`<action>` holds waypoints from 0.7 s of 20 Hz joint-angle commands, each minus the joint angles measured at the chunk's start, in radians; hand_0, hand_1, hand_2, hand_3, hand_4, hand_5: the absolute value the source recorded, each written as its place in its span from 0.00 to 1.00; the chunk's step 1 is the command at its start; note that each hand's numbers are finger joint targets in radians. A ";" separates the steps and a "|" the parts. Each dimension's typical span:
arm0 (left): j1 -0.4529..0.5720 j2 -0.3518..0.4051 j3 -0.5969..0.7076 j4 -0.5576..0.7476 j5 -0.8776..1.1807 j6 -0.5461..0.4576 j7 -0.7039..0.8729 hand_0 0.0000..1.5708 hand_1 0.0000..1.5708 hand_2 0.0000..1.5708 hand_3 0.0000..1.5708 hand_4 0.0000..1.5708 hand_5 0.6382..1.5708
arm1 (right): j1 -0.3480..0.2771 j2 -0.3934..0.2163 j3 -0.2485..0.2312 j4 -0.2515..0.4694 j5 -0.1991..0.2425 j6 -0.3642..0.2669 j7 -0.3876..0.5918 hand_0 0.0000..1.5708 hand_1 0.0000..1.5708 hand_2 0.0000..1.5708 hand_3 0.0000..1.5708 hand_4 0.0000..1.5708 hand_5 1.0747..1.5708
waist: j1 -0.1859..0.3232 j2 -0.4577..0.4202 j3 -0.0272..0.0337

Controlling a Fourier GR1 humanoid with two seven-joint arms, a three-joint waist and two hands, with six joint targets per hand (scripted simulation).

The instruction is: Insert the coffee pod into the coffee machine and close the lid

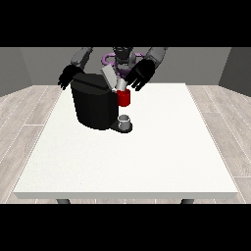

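The black coffee machine point(94, 105) stands on the far left part of the white table point(147, 157). Its grey lid point(107, 75) is tilted up. A small pale coffee pod point(119, 87) sits tilted at the top of the red pod holder point(124, 98), just under the lid. The hand at the view's right point(139, 74) hovers right beside the pod and lid, fingers relaxed and pointing down, not curled round the pod. The hand at the view's left point(69, 77) hangs behind the machine's left corner, fingers relaxed, holding nothing.
A small grey cup point(125, 122) stands on the machine's base under the red holder. The table's front edge point(127, 195) is far from both hands.
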 commanded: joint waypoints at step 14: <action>-0.024 -0.008 0.000 0.021 -0.013 -0.032 -0.004 0.77 0.77 0.81 0.76 0.31 1.00 | -0.007 -0.034 -0.045 0.022 -0.026 0.024 -0.042 0.00 0.00 0.00 0.00 0.29 1.00 | 0.024 0.025 0.0000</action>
